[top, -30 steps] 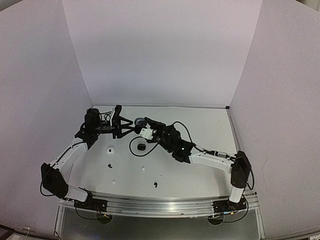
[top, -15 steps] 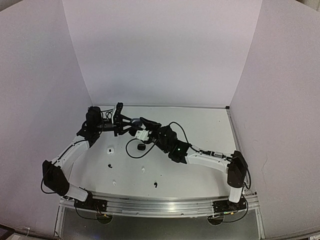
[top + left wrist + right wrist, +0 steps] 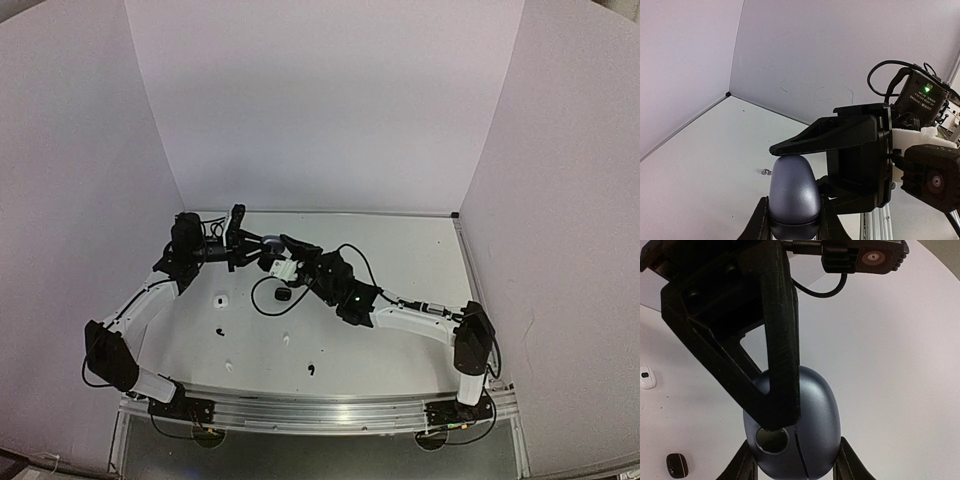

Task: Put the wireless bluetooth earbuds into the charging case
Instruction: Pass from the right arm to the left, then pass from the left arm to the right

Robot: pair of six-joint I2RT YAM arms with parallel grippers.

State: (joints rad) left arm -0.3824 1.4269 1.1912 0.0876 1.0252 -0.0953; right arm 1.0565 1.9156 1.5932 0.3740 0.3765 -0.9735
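You have three pebble-like cases: one blue-grey case (image 3: 805,440), one white case (image 3: 221,298), one black case (image 3: 283,295). Five tiny earbuds show on the surface (image 3: 410,250): two black earbuds (image 3: 219,331) (image 3: 311,370), two white earbuds (image 3: 286,340) (image 3: 228,365), and one silvery earbud (image 3: 766,171) in the left wrist view.

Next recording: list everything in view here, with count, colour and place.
grey case: 1, blue-grey, off the table, held between both tools
black case: 1, black, on the table below the tools
white case: 1, white, on the table, left of the black case
dark buds: 2, black, loose on the near half of the table
pale buds: 2, whitish, loose on the near half; too small to be sure of
table: 1, white
walls: 3, pale, left, back, right
left tool: 1, black, shut on the grey case
right tool: 1, black, shut on the grey case
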